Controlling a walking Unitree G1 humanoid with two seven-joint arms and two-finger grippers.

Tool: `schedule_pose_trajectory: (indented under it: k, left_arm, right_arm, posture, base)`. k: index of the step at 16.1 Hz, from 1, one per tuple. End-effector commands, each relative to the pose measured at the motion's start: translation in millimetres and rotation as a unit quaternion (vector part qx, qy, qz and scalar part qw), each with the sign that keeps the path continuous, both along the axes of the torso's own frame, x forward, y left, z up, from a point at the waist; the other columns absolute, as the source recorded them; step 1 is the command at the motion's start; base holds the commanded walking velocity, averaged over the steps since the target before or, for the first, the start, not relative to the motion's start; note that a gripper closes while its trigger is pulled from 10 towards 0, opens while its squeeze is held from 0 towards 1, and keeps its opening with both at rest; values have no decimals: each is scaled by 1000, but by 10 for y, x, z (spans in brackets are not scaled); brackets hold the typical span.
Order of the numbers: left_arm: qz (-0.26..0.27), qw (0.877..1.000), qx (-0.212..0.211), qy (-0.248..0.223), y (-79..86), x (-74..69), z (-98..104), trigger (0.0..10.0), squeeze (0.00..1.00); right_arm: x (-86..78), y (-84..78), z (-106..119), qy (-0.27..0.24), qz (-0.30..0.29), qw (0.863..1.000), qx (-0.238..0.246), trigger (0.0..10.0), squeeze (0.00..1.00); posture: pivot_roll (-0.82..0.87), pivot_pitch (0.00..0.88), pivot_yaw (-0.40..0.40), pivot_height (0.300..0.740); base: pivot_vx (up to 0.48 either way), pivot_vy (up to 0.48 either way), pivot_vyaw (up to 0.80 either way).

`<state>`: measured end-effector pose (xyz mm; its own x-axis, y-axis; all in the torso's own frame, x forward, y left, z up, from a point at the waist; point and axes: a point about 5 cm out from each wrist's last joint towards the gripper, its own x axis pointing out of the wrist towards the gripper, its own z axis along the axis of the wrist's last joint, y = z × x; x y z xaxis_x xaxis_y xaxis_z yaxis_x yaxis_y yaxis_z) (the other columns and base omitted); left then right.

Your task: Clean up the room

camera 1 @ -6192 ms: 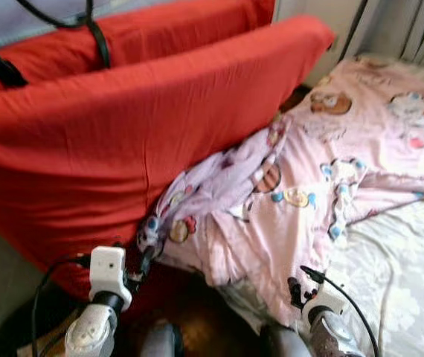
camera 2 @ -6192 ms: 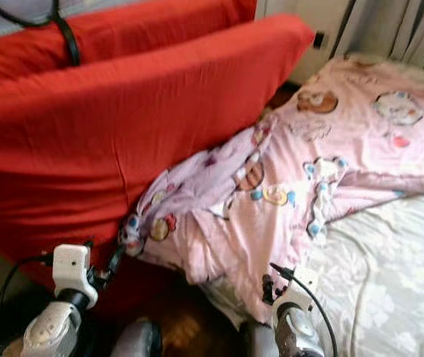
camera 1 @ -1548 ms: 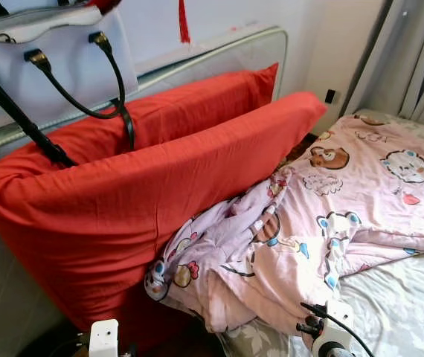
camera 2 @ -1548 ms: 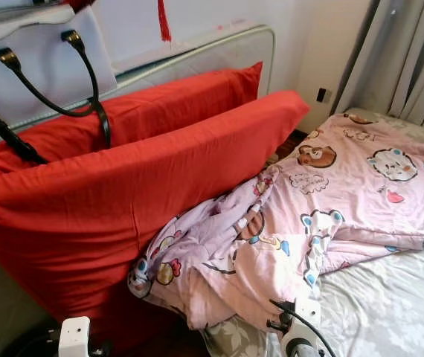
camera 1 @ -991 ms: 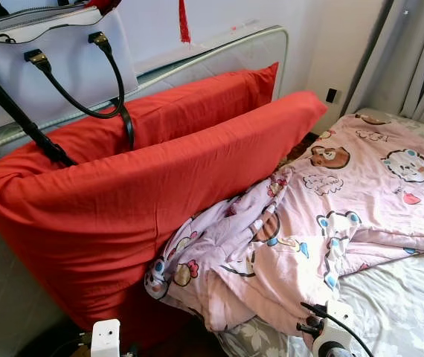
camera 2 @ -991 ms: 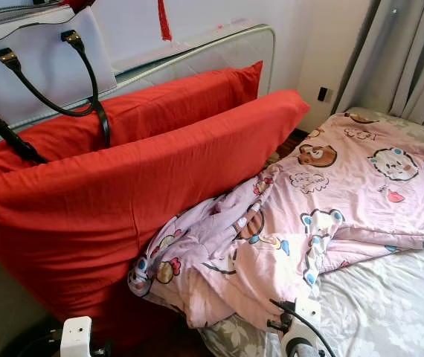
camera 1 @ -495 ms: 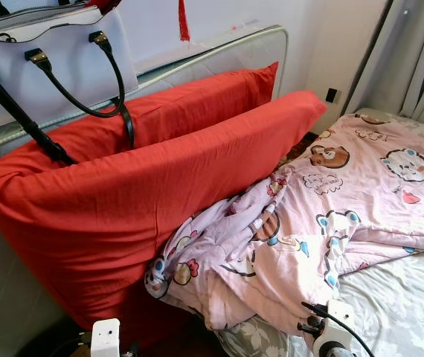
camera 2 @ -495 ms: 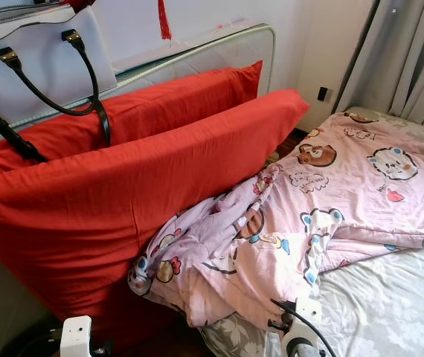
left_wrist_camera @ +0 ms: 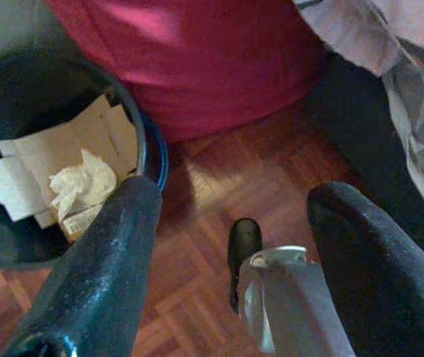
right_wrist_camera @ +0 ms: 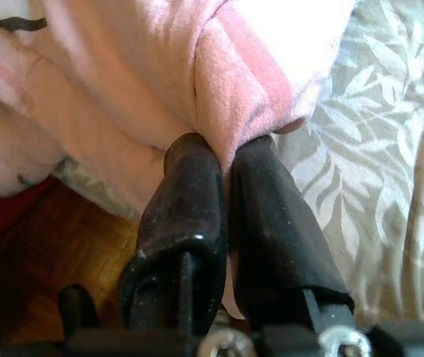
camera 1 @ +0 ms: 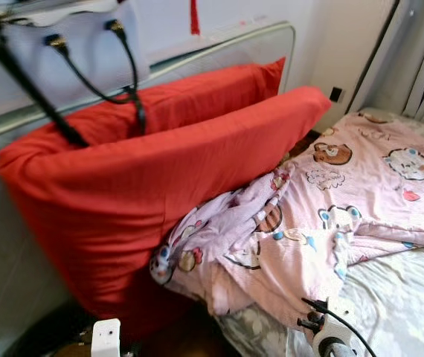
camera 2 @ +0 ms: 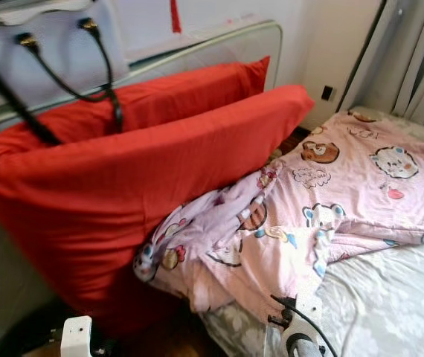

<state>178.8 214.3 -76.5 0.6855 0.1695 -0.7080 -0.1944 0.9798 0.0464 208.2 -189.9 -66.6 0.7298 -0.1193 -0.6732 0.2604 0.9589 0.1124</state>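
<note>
Your pink cartoon-print blanket (camera 1: pixel 323 216) lies bunched across the bed, its left end slumped against the big red pillow (camera 1: pixel 152 186) and hanging off the near edge toward the wooden floor (left_wrist_camera: pixel 219 186). Your right gripper (right_wrist_camera: pixel 227 160) sits at that near edge with its two black fingers pressed together; a fold of the blanket seems pinched between the tips, though the contact is hard to confirm. The grey leaf-patterned bedsheet (right_wrist_camera: pixel 361 171) shows just to the right of it. Your left gripper (left_wrist_camera: pixel 230 216) hangs low over the floor, fingers spread wide and holding nothing, beside a dark bin (left_wrist_camera: pixel 18 89) containing cardboard and crumpled paper (left_wrist_camera: pixel 82 182). Farther back, a white handbag (camera 1: pixel 71 52) with black handles rests on the headboard (camera 1: pixel 227 48) above the back fold of the red pillow (camera 1: pixel 197 93).
</note>
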Motion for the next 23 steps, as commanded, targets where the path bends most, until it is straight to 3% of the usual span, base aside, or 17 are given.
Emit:
schedule_pose_trajectory:
  k: [1,8,16,23]
  left_arm:
    - [1,1000,1,9,13,-51,-24,10000,0]
    - [-2,1000,2,11,13,-62,-29,10000,0]
    - [-4,1000,4,13,19,-80,-36,10000,0]
    - [-14,1000,7,10,12,-65,-28,10000,0]
  right_arm:
    - [14,20,6,-3,0,1000,0,10000,0]
    - [-36,-57,-3,-5,-8,1000,-7,10000,0]
    - [20,-91,39,-18,-25,999,-17,10000,0]
    - [117,-281,148,-49,-65,996,-38,10000,0]
  posture:
    - [-7,0,-6,740]
    - [-5,0,-6,740]
    - [-2,0,-5,740]
    - [-2,0,-5,740]
  base:
    - [-244,0,0]
    - [-245,0,0]
    - [-245,0,0]
    - [-177,0,0]
